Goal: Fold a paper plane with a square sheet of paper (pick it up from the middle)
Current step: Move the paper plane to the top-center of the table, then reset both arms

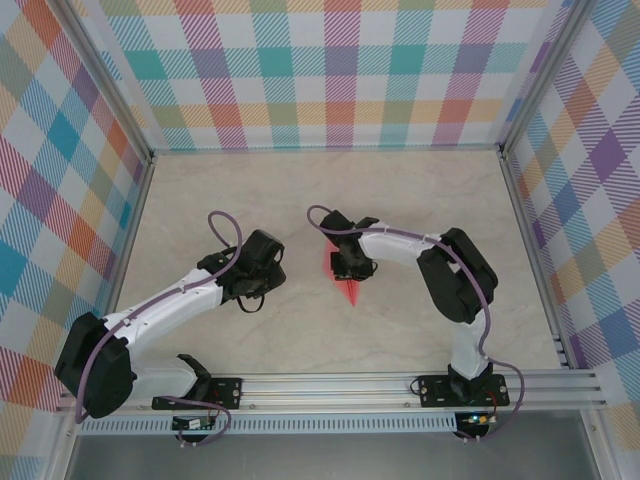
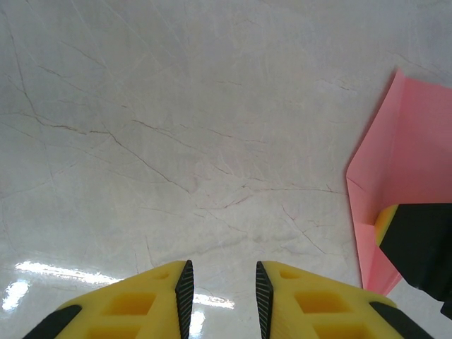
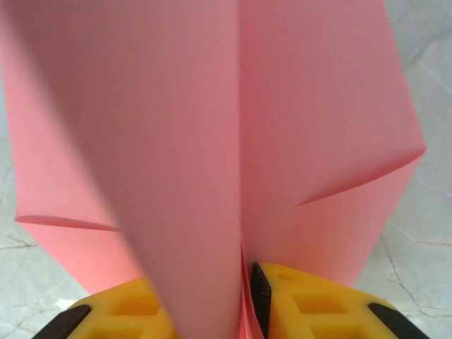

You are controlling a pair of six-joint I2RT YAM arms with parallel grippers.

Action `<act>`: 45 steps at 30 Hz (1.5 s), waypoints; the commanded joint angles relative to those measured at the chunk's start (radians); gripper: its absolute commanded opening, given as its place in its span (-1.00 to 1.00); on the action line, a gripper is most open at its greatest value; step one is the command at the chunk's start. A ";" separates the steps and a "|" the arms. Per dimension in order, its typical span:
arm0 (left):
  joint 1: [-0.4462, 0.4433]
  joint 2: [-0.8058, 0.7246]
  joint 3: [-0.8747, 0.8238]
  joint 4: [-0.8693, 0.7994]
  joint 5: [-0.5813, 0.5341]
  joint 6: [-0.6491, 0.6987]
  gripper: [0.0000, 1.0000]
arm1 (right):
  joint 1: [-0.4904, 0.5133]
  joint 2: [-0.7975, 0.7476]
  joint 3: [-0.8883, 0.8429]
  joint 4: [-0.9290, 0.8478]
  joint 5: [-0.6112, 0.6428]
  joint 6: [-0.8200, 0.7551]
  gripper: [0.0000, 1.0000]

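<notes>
Right claw (image 3: 222, 282) straddles pink paper plane (image 3: 318, 106) — left claw (image 2: 224, 286) parted, apart.

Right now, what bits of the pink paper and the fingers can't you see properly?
- Right wrist view: the pink paper, close to the lens, covers part of the right fingers, so a pinch cannot be told.
- Top view: the right arm covers most of the paper; a pointed tip peeks out.
- Left wrist view: the picture's edge cuts the paper off, and a black-and-yellow part hides its lower corner.
</notes>
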 commanded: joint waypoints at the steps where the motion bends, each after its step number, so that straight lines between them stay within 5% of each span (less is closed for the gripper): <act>1: 0.013 0.012 0.001 0.008 0.010 0.001 -0.37 | 0.021 0.103 -0.003 -0.051 0.033 0.054 -0.38; 15: 0.013 -0.019 0.010 -0.018 -0.014 0.005 -0.37 | 0.022 0.086 0.042 -0.075 0.051 0.147 -0.13; 32: 0.013 -0.042 0.022 -0.028 -0.029 0.045 -0.35 | 0.022 -0.165 0.073 -0.141 0.091 0.087 0.28; 40: 0.013 -0.082 0.030 -0.042 -0.098 0.096 -0.26 | 0.022 -0.531 -0.057 -0.078 0.333 0.029 0.53; 45: 0.014 -0.135 0.021 -0.048 -0.178 0.147 0.33 | 0.019 -0.757 -0.194 -0.010 0.624 -0.041 0.57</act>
